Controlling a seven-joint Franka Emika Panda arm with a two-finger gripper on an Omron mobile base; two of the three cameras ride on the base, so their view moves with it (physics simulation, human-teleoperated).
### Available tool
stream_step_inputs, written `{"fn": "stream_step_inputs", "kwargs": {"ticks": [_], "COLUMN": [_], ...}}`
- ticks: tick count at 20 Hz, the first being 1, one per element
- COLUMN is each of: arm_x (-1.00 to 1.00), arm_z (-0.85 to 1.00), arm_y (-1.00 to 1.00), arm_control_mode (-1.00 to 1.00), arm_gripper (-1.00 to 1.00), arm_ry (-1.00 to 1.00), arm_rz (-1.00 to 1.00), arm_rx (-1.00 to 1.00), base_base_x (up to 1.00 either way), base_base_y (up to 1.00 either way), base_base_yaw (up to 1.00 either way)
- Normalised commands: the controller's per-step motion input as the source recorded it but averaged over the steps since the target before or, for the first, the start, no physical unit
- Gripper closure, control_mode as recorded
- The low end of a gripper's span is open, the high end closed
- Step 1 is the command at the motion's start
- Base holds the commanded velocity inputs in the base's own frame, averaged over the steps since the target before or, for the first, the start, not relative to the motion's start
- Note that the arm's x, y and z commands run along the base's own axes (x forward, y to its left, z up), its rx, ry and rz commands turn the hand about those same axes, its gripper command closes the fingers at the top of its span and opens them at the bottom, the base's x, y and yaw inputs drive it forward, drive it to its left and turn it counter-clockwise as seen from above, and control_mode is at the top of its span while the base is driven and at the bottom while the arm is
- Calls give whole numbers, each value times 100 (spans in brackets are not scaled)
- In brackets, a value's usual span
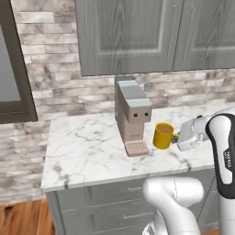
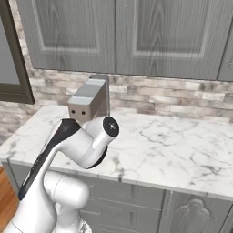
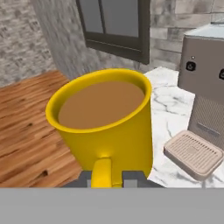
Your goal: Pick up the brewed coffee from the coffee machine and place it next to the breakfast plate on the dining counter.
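The gripper (image 3: pixel 106 177) is closed almost fully, and its two dark finger tips pinch the handle of the yellow mug (image 3: pixel 105 124) from both sides. The mug is upright and nearly full of brown coffee. In the left base view the mug (image 1: pixel 163 136) is off the small base tray (image 1: pixel 137 148) of the coffee machine (image 1: pixel 132 110), just to the right of it and above the marble bench (image 1: pixel 87 151), with the gripper (image 1: pixel 176 137) at its handle side. Whether the mug touches the bench surface I cannot tell. In the right base view the arm covers the lower part of the coffee machine (image 2: pixel 88 102). Grey cabinets (image 1: pixel 137 34) hang above, on a brick wall (image 1: pixel 69 92).
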Motion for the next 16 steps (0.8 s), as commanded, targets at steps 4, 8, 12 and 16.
{"fn": "stream_step_inputs", "kwargs": {"ticks": [4,8,12,16], "arm_x": [0,0,0,0], "arm_z": [0,0,0,0], "arm_y": [0,0,0,0], "arm_control_mode": [100,100,100,100], "arm_gripper": [100,100,100,100], "arm_ry": [0,0,0,0], "arm_rz": [0,0,0,0], "arm_rx": [0,0,0,0], "base_base_x": [-99,-79,-16,-3], "base_base_y": [46,48,40,2], "base_base_yaw": [40,76,96,100]}}
